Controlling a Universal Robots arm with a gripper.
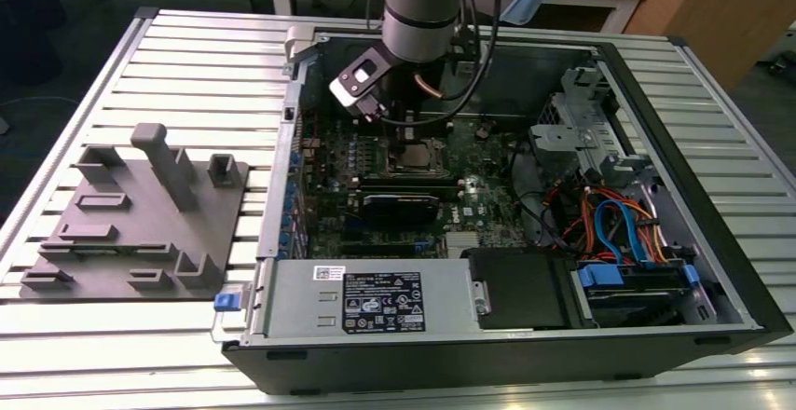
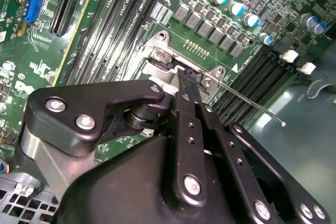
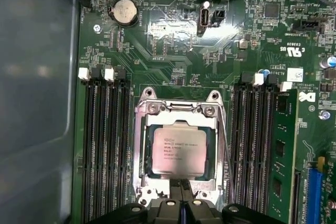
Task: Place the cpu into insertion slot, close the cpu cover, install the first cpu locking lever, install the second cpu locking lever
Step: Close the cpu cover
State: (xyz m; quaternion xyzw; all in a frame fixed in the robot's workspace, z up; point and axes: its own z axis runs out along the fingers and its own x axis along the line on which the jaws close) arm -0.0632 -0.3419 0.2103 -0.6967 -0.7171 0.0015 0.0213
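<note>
**Cpu and cover.** The cpu (image 3: 178,152) sits square in the insertion slot (image 3: 143,103), its grey top facing up. The cpu cover (image 3: 181,120) lies flat over it, with its opening framing the chip. It is judged to be down.

**Claw.** In the first wrist view the claw (image 3: 181,186) stands at the slot's edge, on the side away from the coin cell (image 3: 126,11). Its fingers are drawn together and nothing is seen between them. In the second wrist view the claw (image 2: 185,80) has its tip at the slot's metal rim. Whether it touches cannot be confirmed.

**Lever.** A locking lever (image 2: 252,103), a thin bright rod, leaves the slot's corner just beside the claw tip. Its long axis slants outward from the slot and crosses above the memory slots (image 2: 247,85). Its free end is well apart from the slot, so it is judged unlatched. It is the nearest free part to the claw.

**Surroundings.**
- Empty memory slots (image 3: 105,145) flank the slot on two opposite sides. They are low and are judged no obstruction.
- A row of capacitors (image 2: 228,1) stands near the slot, beyond the claw tip.

**Exterior view.**
- The arm (image 1: 417,9) descends into the open computer case (image 1: 734,270), with the claw (image 1: 401,129) just above the slot.
- The cables (image 1: 622,224) and the power supply (image 1: 373,300) are well apart from the slot.
- The grey fixture block (image 1: 137,214) is well apart from the slot, outside the case on the bench (image 1: 186,65), toward the exterior view's left
</note>
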